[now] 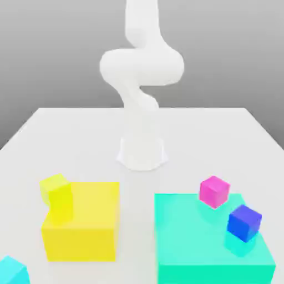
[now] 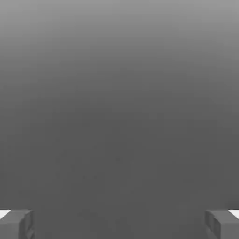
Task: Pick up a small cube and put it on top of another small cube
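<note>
A small magenta cube (image 1: 214,191) and a small blue cube (image 1: 244,222) rest on a wide teal block (image 1: 188,244) at the exterior view's right. A small yellow cube (image 1: 56,191) sits on the far corner of a big yellow block (image 1: 89,227) at the exterior view's left. The white arm (image 1: 141,66) rises from its base (image 1: 142,151) at the table's middle and bends up out of the picture. In the hand view my gripper (image 2: 119,225) is open, its grey fingertips (image 2: 16,224) far apart with nothing between them, facing plain grey background.
A cyan cube (image 1: 11,272) lies at the near corner on the exterior view's left. The white table (image 1: 72,138) stretches bare between the arm's base and the two big blocks.
</note>
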Tool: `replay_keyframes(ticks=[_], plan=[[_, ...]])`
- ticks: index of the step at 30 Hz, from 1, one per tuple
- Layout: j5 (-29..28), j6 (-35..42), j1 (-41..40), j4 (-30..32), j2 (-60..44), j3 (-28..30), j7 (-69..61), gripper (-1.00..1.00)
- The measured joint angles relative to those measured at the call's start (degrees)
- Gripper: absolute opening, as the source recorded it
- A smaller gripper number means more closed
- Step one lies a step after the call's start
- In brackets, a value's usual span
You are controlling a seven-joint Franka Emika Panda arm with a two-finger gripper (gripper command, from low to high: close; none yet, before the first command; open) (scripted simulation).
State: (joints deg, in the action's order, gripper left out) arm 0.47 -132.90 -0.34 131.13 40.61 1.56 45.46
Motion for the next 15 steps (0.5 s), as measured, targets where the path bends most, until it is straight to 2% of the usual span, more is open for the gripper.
replay_keyframes(ticks=[15], plan=[[5.33,-6.72,-2.93,-3.90,-31.45,9.40,-4.11,0.00]])
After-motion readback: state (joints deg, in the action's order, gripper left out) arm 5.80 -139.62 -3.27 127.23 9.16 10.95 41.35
